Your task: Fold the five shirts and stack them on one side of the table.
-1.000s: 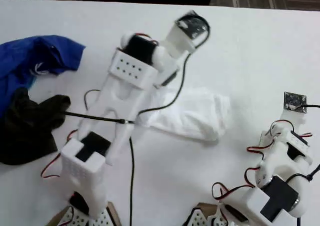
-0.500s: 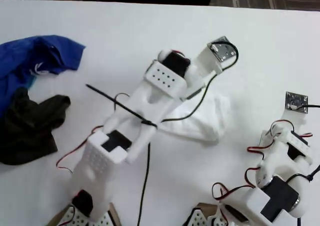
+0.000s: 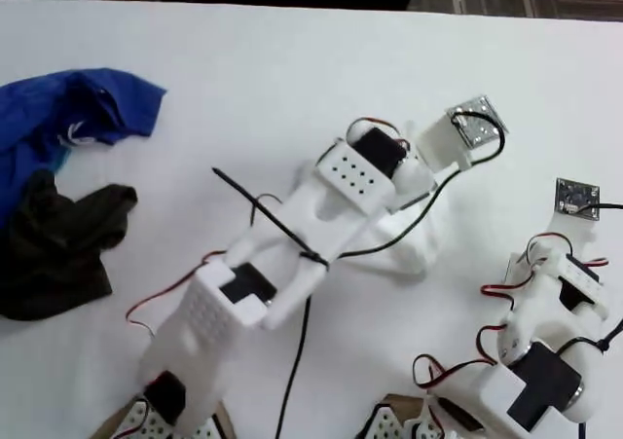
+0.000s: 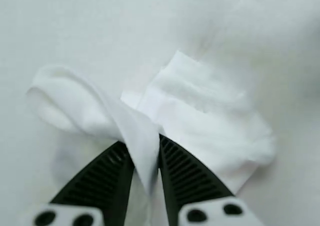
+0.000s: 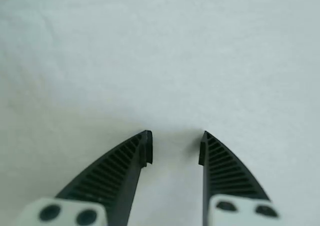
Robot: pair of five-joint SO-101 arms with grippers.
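High view: the left arm (image 3: 321,215) has swung right across the table (image 3: 292,59), left gripper (image 4: 145,147) pinching a fold of the white shirt (image 3: 417,249) at mid-table; right gripper (image 5: 175,136) sits spread, empty; its folding looks well along.

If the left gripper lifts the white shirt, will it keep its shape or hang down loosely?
Probably floppy: the white shirt bends in soft folds, and a thin flap is pinched in the left gripper. It likely hangs and unfolds when lifted. It seems light, since a small pinch holds the cloth, though it may drag on the table.
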